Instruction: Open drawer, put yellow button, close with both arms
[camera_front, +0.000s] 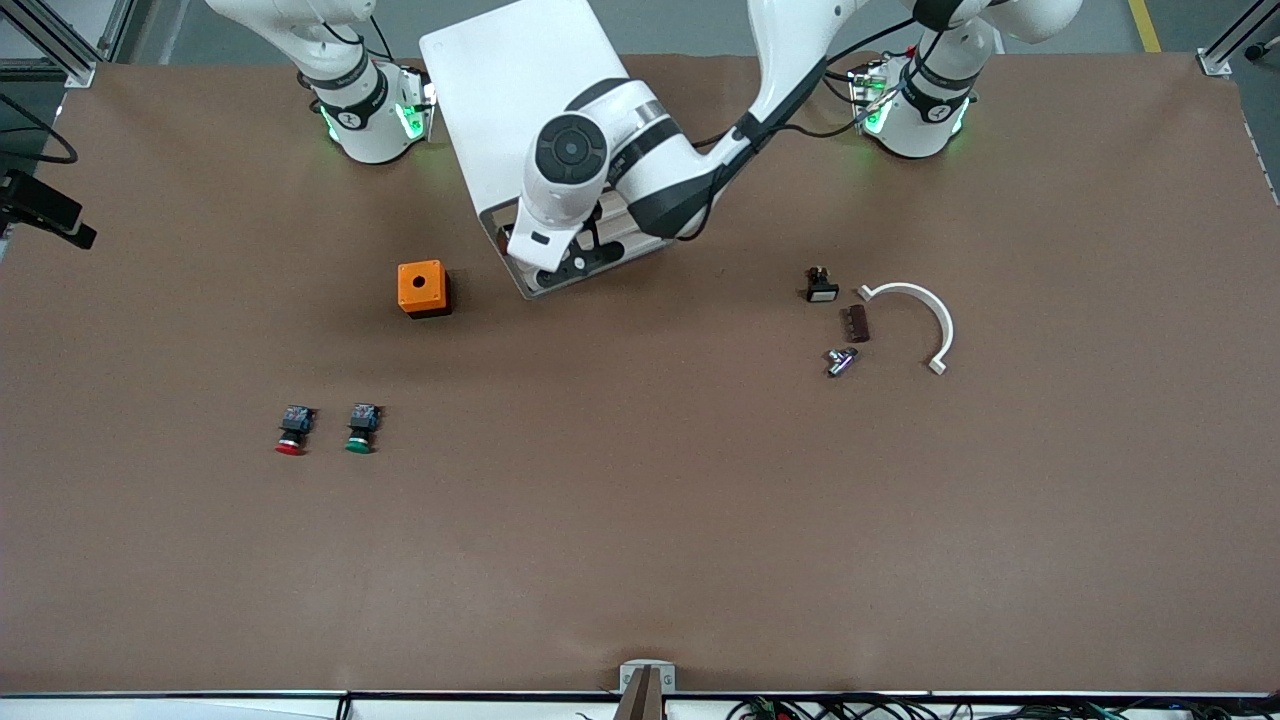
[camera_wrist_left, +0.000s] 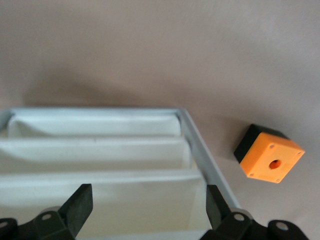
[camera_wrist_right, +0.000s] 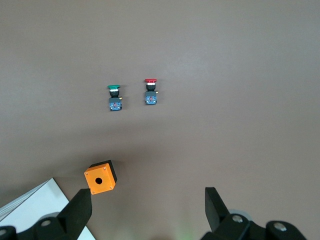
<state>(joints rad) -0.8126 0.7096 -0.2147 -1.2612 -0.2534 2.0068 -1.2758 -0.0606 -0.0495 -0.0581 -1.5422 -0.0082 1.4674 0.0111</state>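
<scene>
The white cabinet (camera_front: 520, 100) stands between the two arm bases. Its cream drawer fronts (camera_wrist_left: 100, 152) fill the lower left of the left wrist view, stacked close inside the white frame (camera_wrist_left: 200, 145). I cannot tell which front is the uppermost drawer, or whether it is pulled out. My left gripper (camera_wrist_left: 148, 210) is open and empty at the cabinet's front, a cream front between its fingers; it also shows in the front view (camera_front: 562, 262). My right gripper (camera_wrist_right: 148, 207) is open and empty, high over the table near the cabinet's corner, and shows at the left edge of the front view. The yellow button is out of view.
An orange box (camera_front: 423, 288) with a round hole sits beside the cabinet toward the right arm's end. A red-capped button (camera_front: 292, 430) and a green-capped button (camera_front: 361, 428) lie nearer the front camera. A black part (camera_front: 821, 286), a brown strip (camera_front: 858, 323), a metal piece (camera_front: 840, 360) and a white curved bracket (camera_front: 925, 318) lie toward the left arm's end.
</scene>
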